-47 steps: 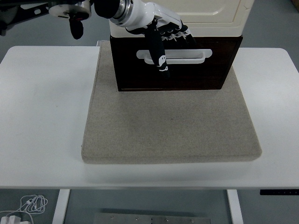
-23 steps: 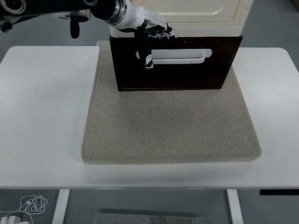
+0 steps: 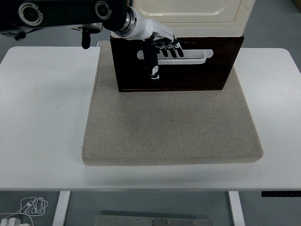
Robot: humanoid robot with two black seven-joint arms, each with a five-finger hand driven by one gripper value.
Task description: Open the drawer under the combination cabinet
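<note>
The combination cabinet has a cream upper part (image 3: 197, 14) and a dark brown drawer (image 3: 188, 75) below it with a white slot handle (image 3: 193, 55). It stands at the back of a grey felt mat (image 3: 169, 127). My left hand (image 3: 162, 52) reaches in from the upper left. Its fingers (image 3: 170, 50) hook down into the left part of the handle slot. The thumb (image 3: 153, 66) hangs down in front of the drawer face. The drawer front looks flush with the cabinet.
The white table (image 3: 42, 117) carries only the mat and the cabinet. My left forearm (image 3: 66, 12) crosses the top left corner. A white cable (image 3: 30, 206) lies on the floor at the lower left.
My left hand swung left along the cabinet front, then came back right and lower. Its fingers now sit in the handle slot. The drawer has not moved.
</note>
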